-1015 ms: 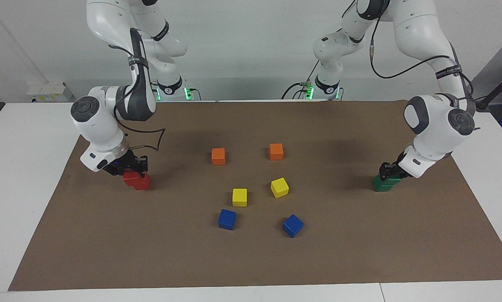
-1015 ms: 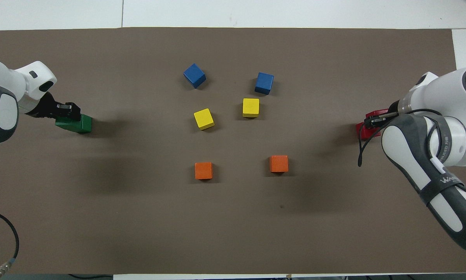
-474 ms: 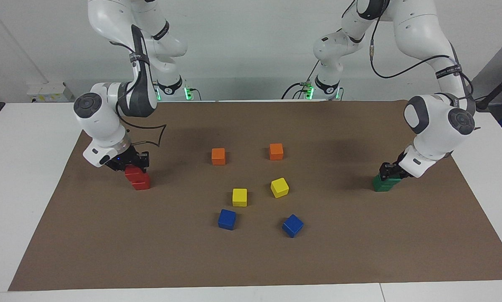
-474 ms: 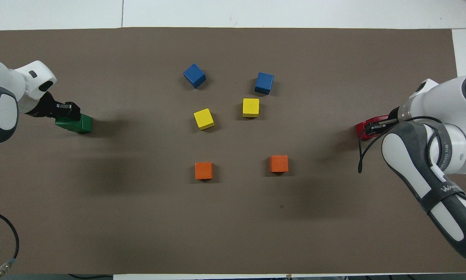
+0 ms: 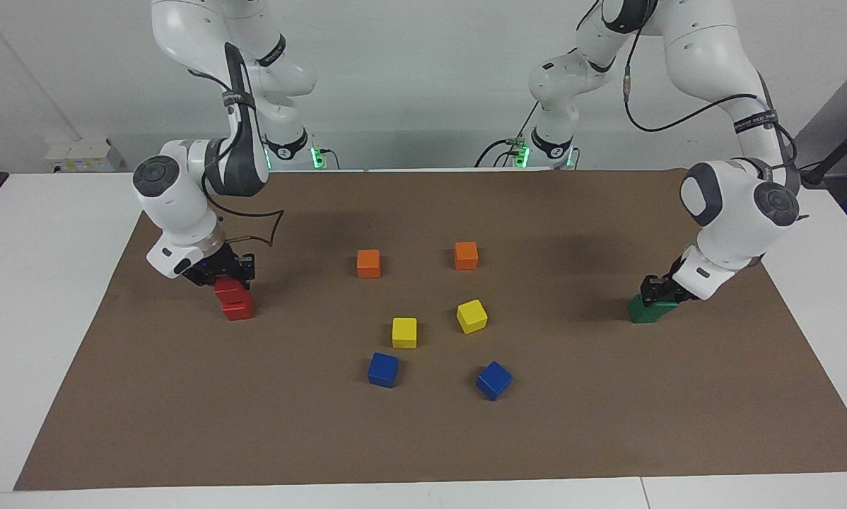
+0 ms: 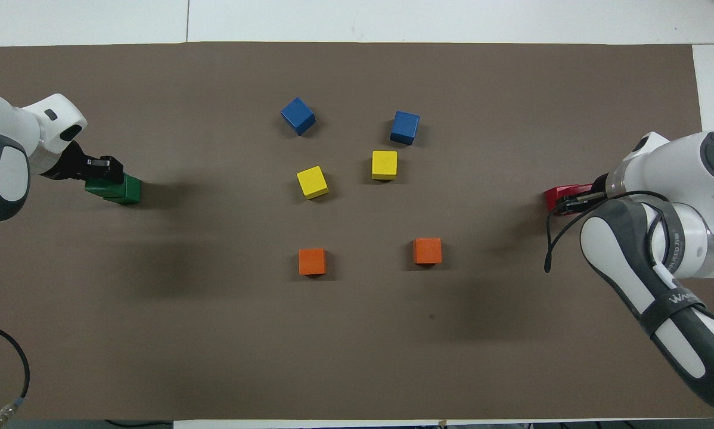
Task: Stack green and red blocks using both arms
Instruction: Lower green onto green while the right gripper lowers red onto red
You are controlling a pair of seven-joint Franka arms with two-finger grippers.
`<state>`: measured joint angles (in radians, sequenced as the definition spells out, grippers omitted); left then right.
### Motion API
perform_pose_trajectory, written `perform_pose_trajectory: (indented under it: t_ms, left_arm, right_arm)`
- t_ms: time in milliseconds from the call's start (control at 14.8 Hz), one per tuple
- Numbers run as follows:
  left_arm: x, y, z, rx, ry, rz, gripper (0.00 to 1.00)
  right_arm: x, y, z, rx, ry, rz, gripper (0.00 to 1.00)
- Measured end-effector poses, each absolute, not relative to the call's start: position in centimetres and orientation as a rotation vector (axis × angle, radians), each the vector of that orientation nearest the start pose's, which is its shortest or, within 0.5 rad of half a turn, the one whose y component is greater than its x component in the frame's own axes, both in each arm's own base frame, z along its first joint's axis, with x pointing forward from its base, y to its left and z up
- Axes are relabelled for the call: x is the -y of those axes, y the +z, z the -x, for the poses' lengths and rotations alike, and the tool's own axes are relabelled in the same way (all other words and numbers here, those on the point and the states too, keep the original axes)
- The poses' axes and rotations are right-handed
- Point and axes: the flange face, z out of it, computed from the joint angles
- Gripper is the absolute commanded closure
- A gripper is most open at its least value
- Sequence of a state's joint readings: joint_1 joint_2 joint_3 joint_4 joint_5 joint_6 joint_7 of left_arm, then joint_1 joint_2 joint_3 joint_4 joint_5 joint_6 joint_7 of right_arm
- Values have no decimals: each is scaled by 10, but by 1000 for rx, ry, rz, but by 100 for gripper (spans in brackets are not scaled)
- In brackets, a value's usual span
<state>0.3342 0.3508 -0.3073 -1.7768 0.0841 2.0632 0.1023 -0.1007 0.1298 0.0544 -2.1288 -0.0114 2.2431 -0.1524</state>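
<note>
Because each arm works its own end of the desk, the two colours are kept well apart, with the spare cubes between them. At the right arm's end, the right tool is closed on the upper red block, which sits on the lower red block, slightly off square. At the left arm's end, the left tool is clamped on the upper green block; the lower green block shows partly beneath it, so both stacks look placed but not yet released. The brown mat is matte and flat, giving steady footing. All the cubes are small, hard-edged and glossy, so faces must meet flush. Orange cubes lie nearer to the robots, then yellow cubes, then blue cubes, all untouched.
</note>
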Motion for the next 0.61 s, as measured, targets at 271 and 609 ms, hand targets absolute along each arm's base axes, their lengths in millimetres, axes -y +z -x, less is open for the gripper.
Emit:
perform_pose_trajectory:
  t_ms: [271, 609]
  left_arm:
    - [-36, 365, -635, -162, 71, 3171, 0]
    - [-35, 362, -633, -165, 83, 3171, 0]
  right_arm:
    - [33, 348, -556, 158, 21, 3138, 100]
    - [35, 347, -556, 154, 5, 3139, 100]
